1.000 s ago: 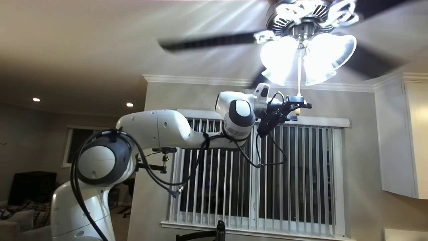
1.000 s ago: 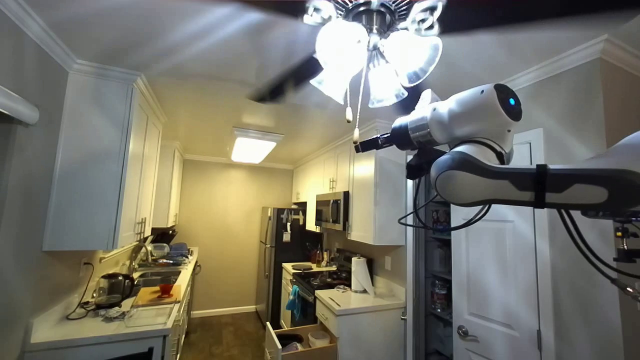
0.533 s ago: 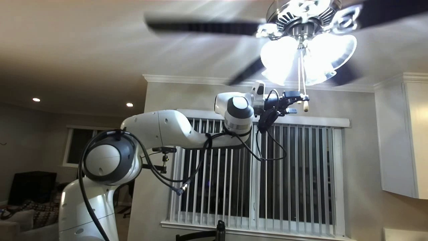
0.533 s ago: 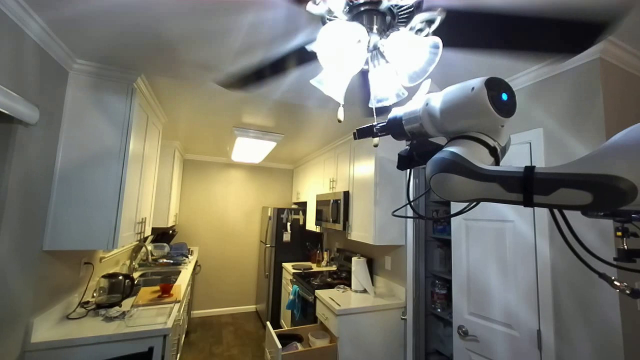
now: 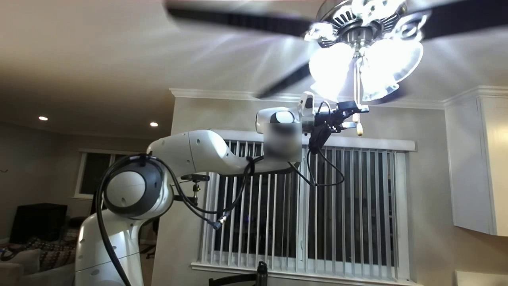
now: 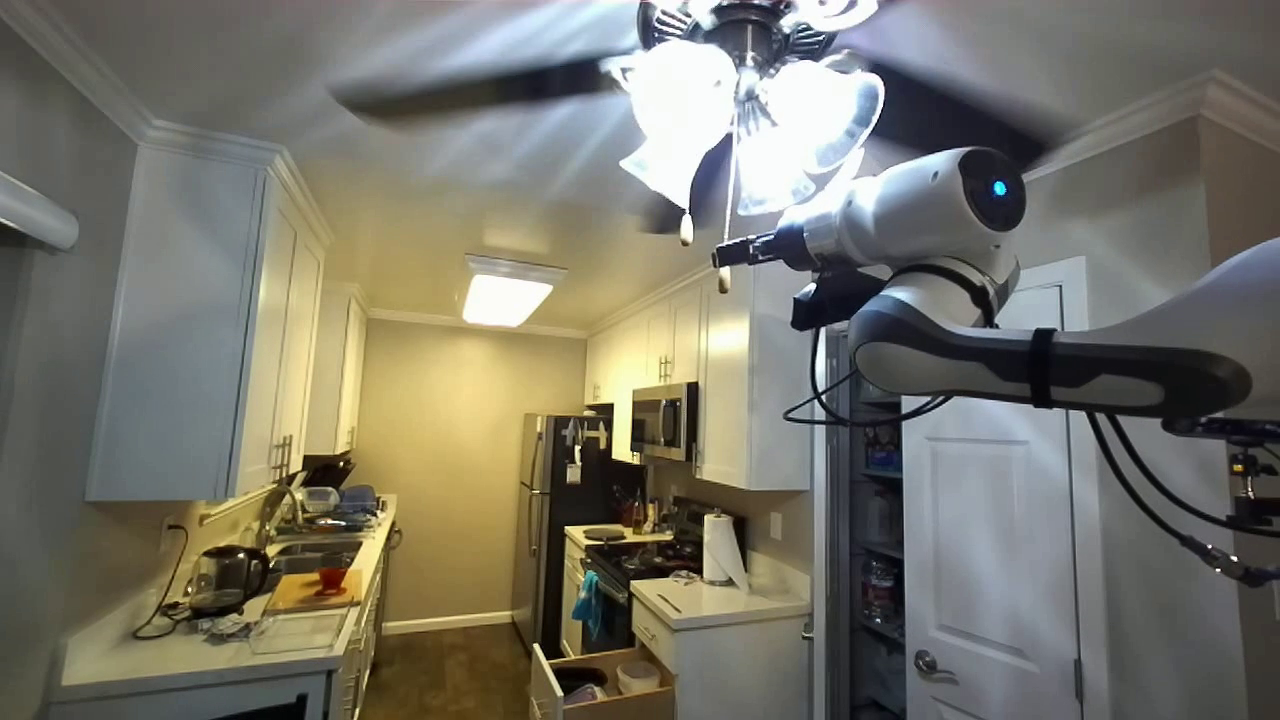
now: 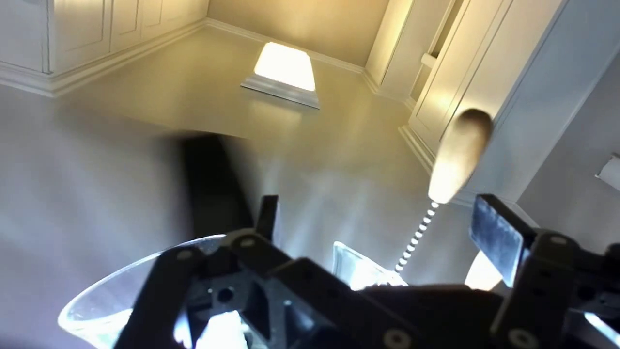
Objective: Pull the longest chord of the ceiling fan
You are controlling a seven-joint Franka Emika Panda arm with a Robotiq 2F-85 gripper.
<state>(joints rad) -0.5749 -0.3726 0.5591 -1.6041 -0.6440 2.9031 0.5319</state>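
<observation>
High in a home kitchen, a white robot arm (image 6: 920,205) reaches toward a ceiling fan (image 6: 748,40) whose frosted shades (image 6: 683,95) glow brightly; its long dark blades (image 6: 490,88) look smeared, so I take the fan to be spinning. The longest chord (image 6: 731,190), a thin pale chain, hangs from among the shades down to the end of the gripper (image 7: 380,218), its small fob (image 6: 724,280) showing just under that end in an exterior view; the shorter chain (image 6: 687,230) hangs apart from it. As I look, chord and gripper appear high above the near corner of the kitchen bench (image 6: 740,607), though I cannot judge how far in front. In the wrist view, which stands upside down, the two fingers (image 7: 496,237) are spread well apart, and a beaded chain (image 7: 419,234) shows in the gap between them, touching neither as far as I can see. I judge this to be the longest chord. So the reach looks nearly finished, with the gripper level with the chord's lower end. What seems left is to bring the fingers together on it and draw it downward; nothing here shows the chord clamped or pulled.
</observation>
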